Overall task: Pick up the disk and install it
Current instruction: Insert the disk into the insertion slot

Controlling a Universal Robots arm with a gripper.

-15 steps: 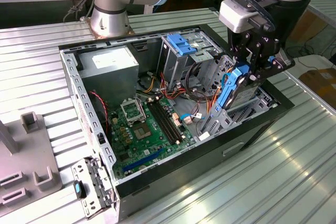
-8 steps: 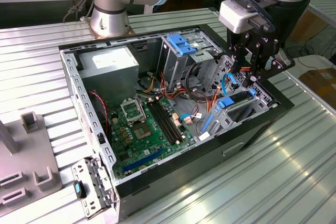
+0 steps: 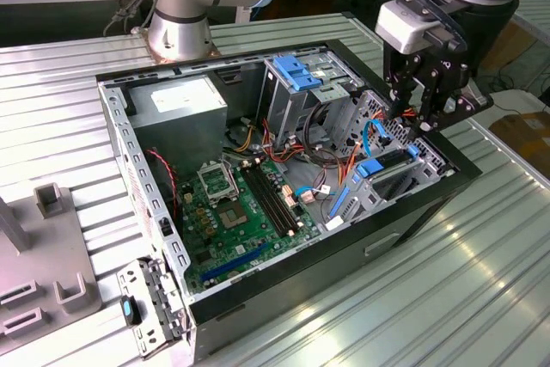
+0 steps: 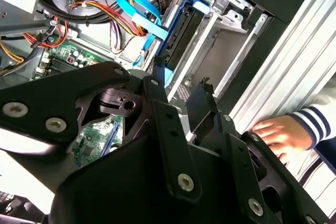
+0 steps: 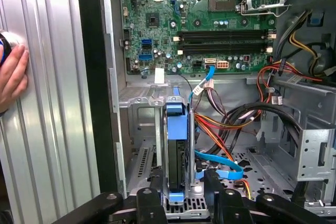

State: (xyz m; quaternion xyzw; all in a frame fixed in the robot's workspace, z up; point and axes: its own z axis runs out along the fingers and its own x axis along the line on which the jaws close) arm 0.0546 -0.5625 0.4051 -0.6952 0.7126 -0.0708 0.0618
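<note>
The disk (image 3: 391, 169) is a dark drive with blue side rails. It stands on edge in the metal bay at the case's front corner, at the exterior view's right. My gripper (image 3: 417, 122) hangs just above it. In the first wrist view the black fingers (image 5: 152, 195) stand on either side of the disk (image 5: 176, 150) near its blue end tab, with a gap on one side. In the second wrist view the gripper (image 4: 179, 77) is open over the disk (image 4: 184, 30) and holds nothing.
The open computer case (image 3: 464, 180) lies on a ribbed metal table (image 3: 481, 298). Inside are the motherboard (image 3: 241, 212), the power supply (image 3: 176, 105), a tall grey drive cage (image 3: 296, 92) and cable bundles (image 5: 231, 124). A person's hand (image 4: 278, 132) rests beside the case. A grey fixture (image 3: 43, 272) stands at the exterior view's left.
</note>
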